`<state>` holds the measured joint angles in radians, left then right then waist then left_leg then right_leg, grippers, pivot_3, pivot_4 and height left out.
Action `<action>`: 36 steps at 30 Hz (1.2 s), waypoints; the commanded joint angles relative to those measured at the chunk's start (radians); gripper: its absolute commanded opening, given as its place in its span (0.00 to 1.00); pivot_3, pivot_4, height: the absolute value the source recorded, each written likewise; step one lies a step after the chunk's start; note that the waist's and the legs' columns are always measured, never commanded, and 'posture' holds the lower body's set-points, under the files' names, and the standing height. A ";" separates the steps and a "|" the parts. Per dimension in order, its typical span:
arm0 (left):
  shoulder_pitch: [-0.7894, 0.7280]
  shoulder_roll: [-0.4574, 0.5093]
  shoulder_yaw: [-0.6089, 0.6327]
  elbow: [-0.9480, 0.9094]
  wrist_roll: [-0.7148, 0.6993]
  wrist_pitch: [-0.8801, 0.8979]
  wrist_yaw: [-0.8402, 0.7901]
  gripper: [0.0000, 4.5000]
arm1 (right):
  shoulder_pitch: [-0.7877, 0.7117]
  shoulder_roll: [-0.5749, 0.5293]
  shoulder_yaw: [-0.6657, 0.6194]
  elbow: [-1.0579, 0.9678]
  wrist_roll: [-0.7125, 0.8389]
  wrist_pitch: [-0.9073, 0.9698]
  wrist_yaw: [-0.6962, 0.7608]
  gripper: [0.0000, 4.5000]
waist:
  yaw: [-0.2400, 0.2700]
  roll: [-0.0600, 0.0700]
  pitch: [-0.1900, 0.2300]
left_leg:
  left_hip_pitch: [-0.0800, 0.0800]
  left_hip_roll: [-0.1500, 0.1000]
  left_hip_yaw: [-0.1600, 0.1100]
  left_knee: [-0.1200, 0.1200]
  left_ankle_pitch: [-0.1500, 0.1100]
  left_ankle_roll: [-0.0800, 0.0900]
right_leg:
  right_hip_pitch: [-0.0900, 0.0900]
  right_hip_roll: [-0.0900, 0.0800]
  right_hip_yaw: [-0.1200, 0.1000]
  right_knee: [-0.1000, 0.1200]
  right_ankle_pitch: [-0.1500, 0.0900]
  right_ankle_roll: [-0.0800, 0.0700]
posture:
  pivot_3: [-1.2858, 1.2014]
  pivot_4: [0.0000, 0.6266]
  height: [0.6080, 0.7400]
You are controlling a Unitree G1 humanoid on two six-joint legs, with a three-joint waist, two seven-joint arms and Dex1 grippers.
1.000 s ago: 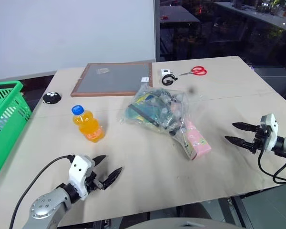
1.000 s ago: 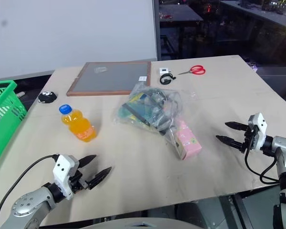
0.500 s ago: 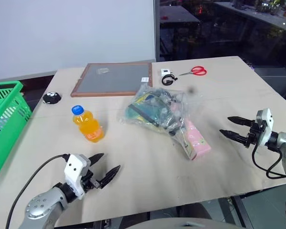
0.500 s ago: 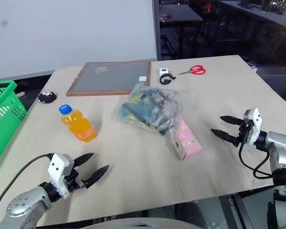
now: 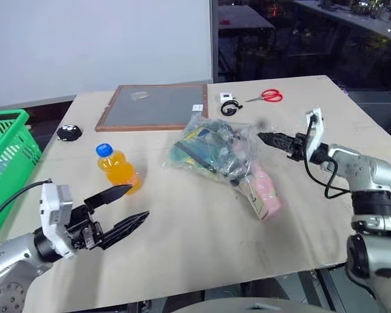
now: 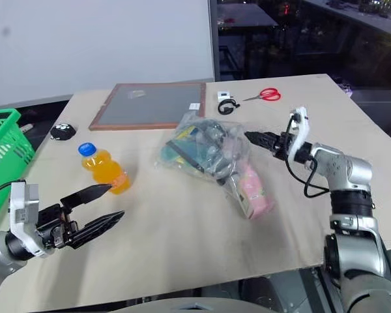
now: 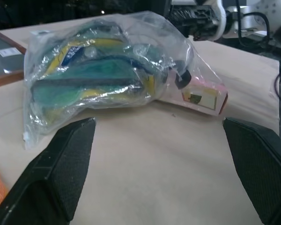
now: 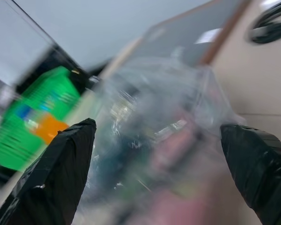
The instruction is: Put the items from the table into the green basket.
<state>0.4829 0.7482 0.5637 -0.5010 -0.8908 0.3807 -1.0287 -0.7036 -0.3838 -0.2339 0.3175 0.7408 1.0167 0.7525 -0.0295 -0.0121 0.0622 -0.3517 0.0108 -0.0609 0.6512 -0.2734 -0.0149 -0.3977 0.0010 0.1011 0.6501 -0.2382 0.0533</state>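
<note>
Beige surface (image 5: 202, 248), all three items still on it. Clear plastic bag (image 5: 212, 151) sits mid-surface; pink carton (image 5: 266, 193) pokes out from under the bag's near-right side, touching it. Orange-drink bottle (image 5: 117, 169) stands left of the bag, apart from it, blue cap on top. Green basket (image 5: 6, 156) is off the left edge of the surface, well apart from the bottle.

Right tool (image 5: 274, 139) is released, nothing in it, level, its tips just beside the bag's right edge; contact can't be told. Left tool (image 5: 120, 207) is released too, spread wide and empty, hanging over the near-left part of the surface, just near of the bottle, not touching it.

Far side: wood-framed grey board (image 5: 155, 107) lies flat, red-handled scissors (image 5: 267, 97) near the far edge, a small white-and-black gadget (image 5: 229, 105) between them. A small black object (image 5: 69, 132) sits near the left edge.

Open room: the near strip and the right part of the surface, plus the gap between bottle and bag.
</note>
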 commanded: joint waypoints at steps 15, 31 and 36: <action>-0.018 -0.033 -0.016 -0.070 0.037 0.000 0.039 1.00 | -0.064 0.012 0.050 0.057 -0.082 -0.060 -0.001 0.22 | 0.015 0.000 0.000 | 0.000 0.000 0.001 0.000 0.000 0.000 | 0.000 0.000 0.000 -0.002 0.000 0.000 | 0.58 0.00 1.00; -0.180 -0.016 -0.076 -0.064 0.028 0.033 0.075 1.00 | -0.394 -0.047 -0.234 0.123 -0.008 -0.271 -0.190 0.01 | 0.021 0.001 0.001 | -0.014 -0.001 -0.001 0.000 0.000 0.000 | -0.012 0.000 -0.001 0.000 0.005 0.000 | 0.56 0.00 1.00; -0.233 -0.016 -0.110 -0.074 0.033 0.045 0.091 1.00 | -0.443 -0.179 -0.268 0.175 -0.027 -0.319 -0.167 0.01 | 0.019 0.001 0.001 | -0.018 -0.002 -0.001 0.000 0.000 0.001 | -0.015 -0.002 -0.001 -0.002 0.005 0.000 | 0.56 0.00 1.00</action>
<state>0.2696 0.7197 0.4559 -0.5394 -0.8486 0.4284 -0.9444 -1.1095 -0.5269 -0.4626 0.4995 0.7066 0.7400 0.5707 -0.0110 -0.0107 0.0629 -0.3700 0.0093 -0.0616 0.6508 -0.2739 -0.0138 -0.4132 -0.0007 0.1005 0.6478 -0.2329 0.0529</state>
